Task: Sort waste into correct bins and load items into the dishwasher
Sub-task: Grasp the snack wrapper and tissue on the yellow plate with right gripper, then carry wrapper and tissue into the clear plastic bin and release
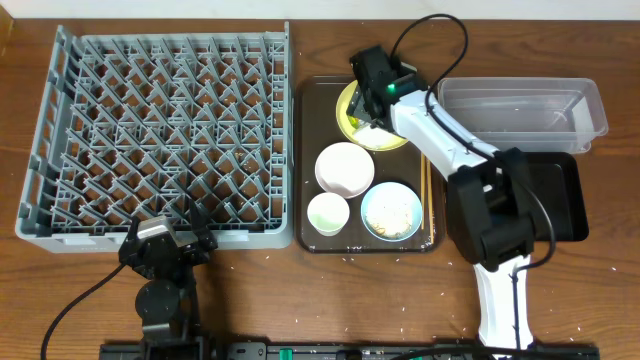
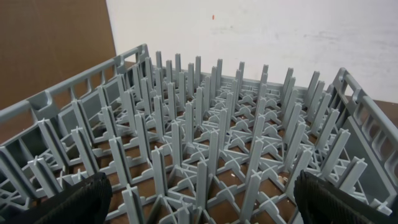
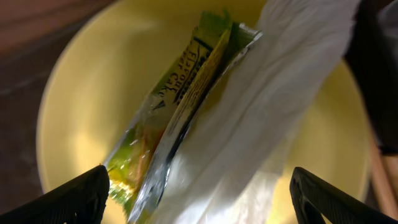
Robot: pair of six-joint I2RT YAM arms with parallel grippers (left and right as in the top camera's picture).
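Note:
My right gripper (image 1: 372, 103) hangs open low over the yellow plate (image 1: 352, 122) at the back of the brown tray. In the right wrist view its fingers (image 3: 199, 199) straddle the yellow-green wrapper (image 3: 171, 106) and the white napkin (image 3: 273, 106), both lying on the plate (image 3: 74, 99). The white bowl (image 1: 345, 168), small white cup (image 1: 327, 213) and light blue dish (image 1: 391, 211) holding rice scraps (image 1: 393, 212) sit in front of it. The chopsticks (image 1: 427, 195) lie along the tray's right edge. My left gripper (image 1: 168, 243) is open and empty at the grey dish rack's (image 1: 160, 130) front edge; the rack (image 2: 211, 137) fills the left wrist view.
The clear tub (image 1: 522, 110) stands at the back right, with the black tray (image 1: 560, 195) in front of it, partly behind my right arm. The dark brown tray (image 1: 305, 150) holds the dishes. Rice grains are scattered over the table and the rack floor.

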